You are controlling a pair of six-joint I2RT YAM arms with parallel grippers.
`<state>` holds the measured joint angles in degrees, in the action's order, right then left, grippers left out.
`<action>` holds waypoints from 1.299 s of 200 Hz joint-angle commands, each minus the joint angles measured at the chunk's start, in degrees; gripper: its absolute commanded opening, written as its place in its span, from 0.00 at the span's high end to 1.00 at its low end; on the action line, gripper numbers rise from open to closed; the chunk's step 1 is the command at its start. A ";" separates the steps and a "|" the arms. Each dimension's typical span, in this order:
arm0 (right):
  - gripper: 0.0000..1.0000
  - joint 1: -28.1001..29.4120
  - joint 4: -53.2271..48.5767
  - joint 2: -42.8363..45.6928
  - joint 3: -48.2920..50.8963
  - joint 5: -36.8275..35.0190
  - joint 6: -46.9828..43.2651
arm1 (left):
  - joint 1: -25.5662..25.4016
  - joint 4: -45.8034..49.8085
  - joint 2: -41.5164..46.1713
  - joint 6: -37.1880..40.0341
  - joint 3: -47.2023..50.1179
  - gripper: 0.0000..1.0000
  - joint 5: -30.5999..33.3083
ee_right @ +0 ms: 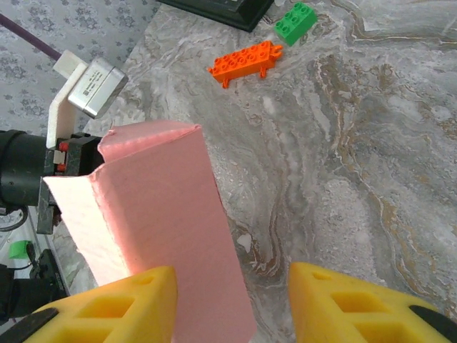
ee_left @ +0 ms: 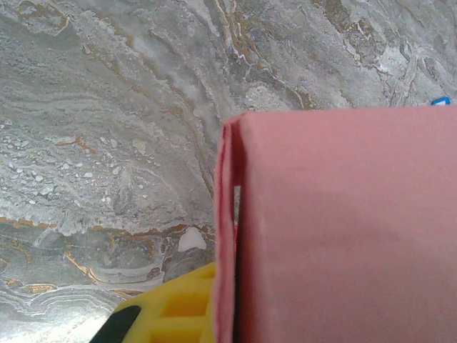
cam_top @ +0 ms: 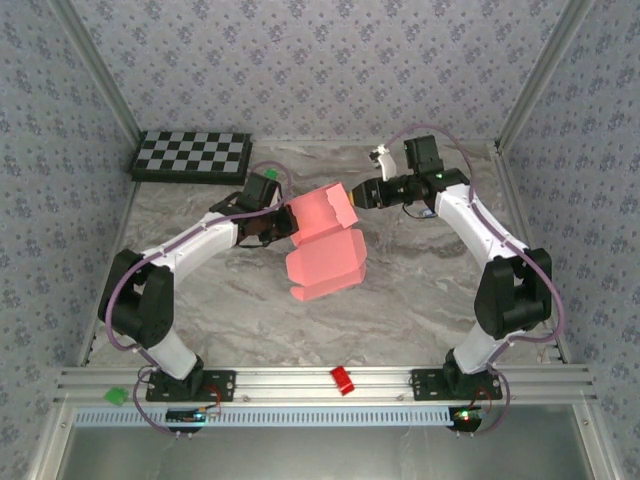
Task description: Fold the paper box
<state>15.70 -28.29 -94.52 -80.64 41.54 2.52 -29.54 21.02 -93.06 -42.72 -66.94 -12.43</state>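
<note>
Over the middle of the tabletop [cam_top: 420, 300], your left claw [cam_top: 285, 225] clenches the box [cam_top: 325, 255] by its left edge, steadying it for folding. Your right claw [cam_top: 358, 196], jaws parted, hovers beside the far flap, seemingly to press it. Beyond, a chessboard [cam_top: 192, 156] sits aside.

Checkerboard [cam_top: 192, 156], red block [cam_top: 342, 380], orange brick [ee_right: 245, 62]

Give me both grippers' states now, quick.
Left gripper: closed on the paper box.
Right gripper: open, gripping nothing.
</note>
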 commanded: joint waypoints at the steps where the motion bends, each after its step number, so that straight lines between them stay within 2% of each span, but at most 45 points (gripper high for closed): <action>1: 0.54 0.45 0.95 1.01 1.07 2.67 0.55 | -0.05 0.34 -0.28 -0.45 -1.10 1.00 0.22; 137: 0.53 2.48 0.82 0.74 1.53 6.31 -0.85 | -0.02 0.32 0.22 -0.62 -0.60 1.00 0.21; 182: 0.51 3.01 -0.19 -0.44 1.07 1.18 -1.28 | -0.01 0.33 0.65 -0.73 -0.65 1.00 0.12; 260: 0.53 6.55 -1.51 0.11 1.03 -14.29 -2.21 | -0.04 0.53 0.95 -0.73 -0.93 1.00 0.34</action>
<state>21.23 -27.66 -94.54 -79.64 33.95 1.76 -29.54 21.10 -93.06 -43.09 -66.94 -12.36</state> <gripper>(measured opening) 0.470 0.083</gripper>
